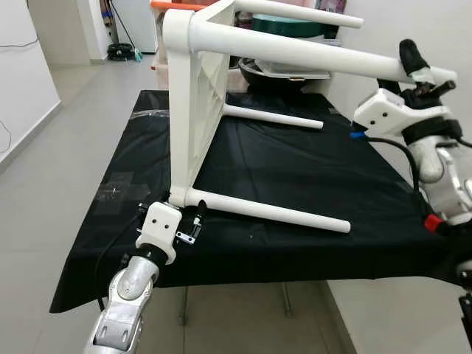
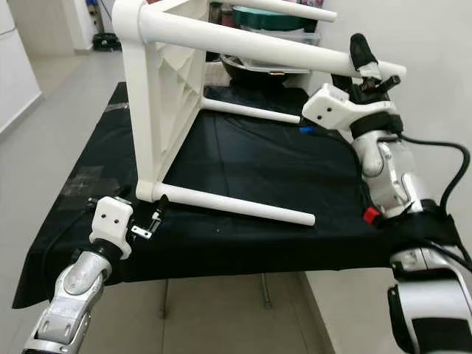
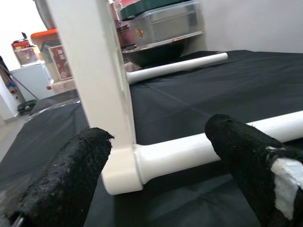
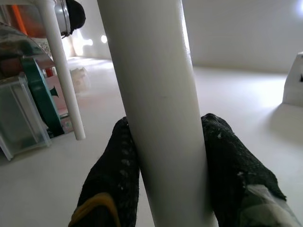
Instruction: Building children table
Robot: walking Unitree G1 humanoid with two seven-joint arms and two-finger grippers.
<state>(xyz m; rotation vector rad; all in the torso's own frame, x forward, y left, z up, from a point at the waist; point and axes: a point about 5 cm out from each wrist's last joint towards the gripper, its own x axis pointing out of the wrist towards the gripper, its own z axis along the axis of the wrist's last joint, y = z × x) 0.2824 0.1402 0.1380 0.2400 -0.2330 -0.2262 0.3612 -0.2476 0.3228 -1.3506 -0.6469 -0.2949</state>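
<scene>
I am looking down at a tabletop (image 1: 310, 243) that is wearing a black cloth, standing on a pale tiled floor (image 1: 44, 214). On it the white children table (image 1: 193, 96) is lying on its side, its flat top standing upright on one edge and its four round legs sticking out toward my right. Two of those legs are resting low over the cloth: the near lower leg (image 1: 273, 212) is running just above the black cloth, and the far lower leg (image 1: 274, 116) is lying further back. The upper near leg (image 1: 310, 53) is reaching across in the air, well above the cloth.

My right hand (image 2: 366, 68) is gripping that upper near leg close to its free end; in the right wrist view both black fingers (image 4: 111, 175) are pressing against the white tube from either side. My left hand (image 1: 186, 221) is sitting at the near corner of the table, where the near lower leg is joining the top. In the left wrist view its fingers (image 3: 66, 182) are standing apart, one to each side of that joint, and not touching it.

Behind the table, at the far end of the tabletop, clear plastic containers (image 3: 163, 23) are stacked over a dark bowl (image 3: 156, 53)
</scene>
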